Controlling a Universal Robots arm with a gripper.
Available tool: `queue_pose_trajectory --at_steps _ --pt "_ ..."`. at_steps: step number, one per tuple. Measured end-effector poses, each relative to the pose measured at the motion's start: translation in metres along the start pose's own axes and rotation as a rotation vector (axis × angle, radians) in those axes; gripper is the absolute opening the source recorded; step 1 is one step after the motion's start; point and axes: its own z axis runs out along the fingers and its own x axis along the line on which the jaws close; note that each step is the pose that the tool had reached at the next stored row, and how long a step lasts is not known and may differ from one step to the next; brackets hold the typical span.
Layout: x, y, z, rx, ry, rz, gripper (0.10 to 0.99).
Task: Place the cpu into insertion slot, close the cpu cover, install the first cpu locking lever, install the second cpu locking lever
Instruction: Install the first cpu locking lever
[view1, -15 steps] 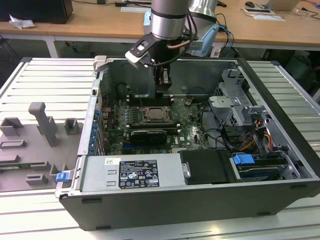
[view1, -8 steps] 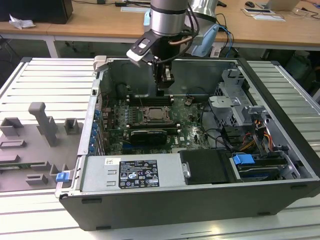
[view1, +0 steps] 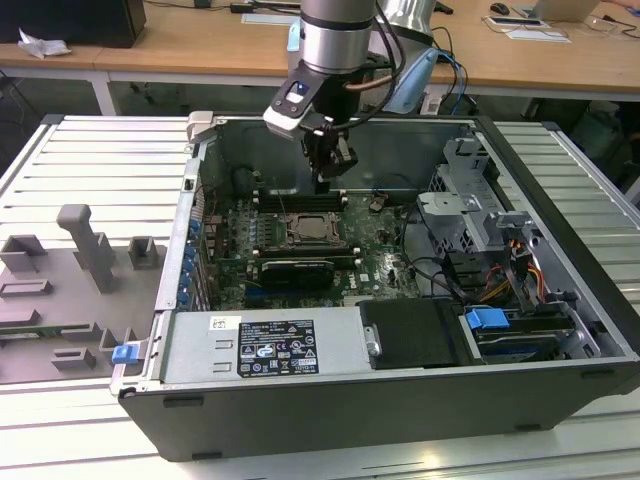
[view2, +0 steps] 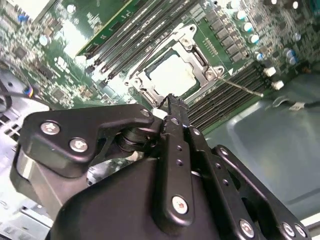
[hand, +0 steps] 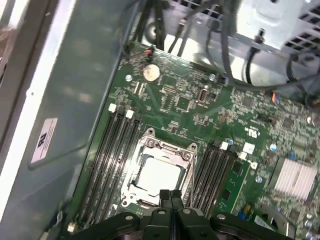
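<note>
My pincer (hand: 170, 194), pinched shut and empty, hangs over the insertion slot (hand: 131, 186) rim. In the exterior view the cpu (view1: 313, 230) sits seated at my six o'clock, with the cpu cover (hand: 167, 146) down. A locking lever (view2: 242, 86) looks unlatched. I judge that step in hand, needing a steady downward push.

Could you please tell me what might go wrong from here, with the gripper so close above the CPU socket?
1. The shut gripper hangs above the edge of the cpu cover; a slightly off descent might press on the cpu itself.
2. A thin locking lever juts out over the memory slots; if pushed off-centre, it could slip free and strike them.
</note>
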Motion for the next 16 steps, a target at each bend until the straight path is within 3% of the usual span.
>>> queue_pose_trajectory --at_steps 9,16 --pt "0.0000 0.0000 0.0007 -0.009 -0.0034 -0.226 0.106" --pt "0.0001 0.0000 0.0010 -0.018 -0.0004 -0.399 0.106"
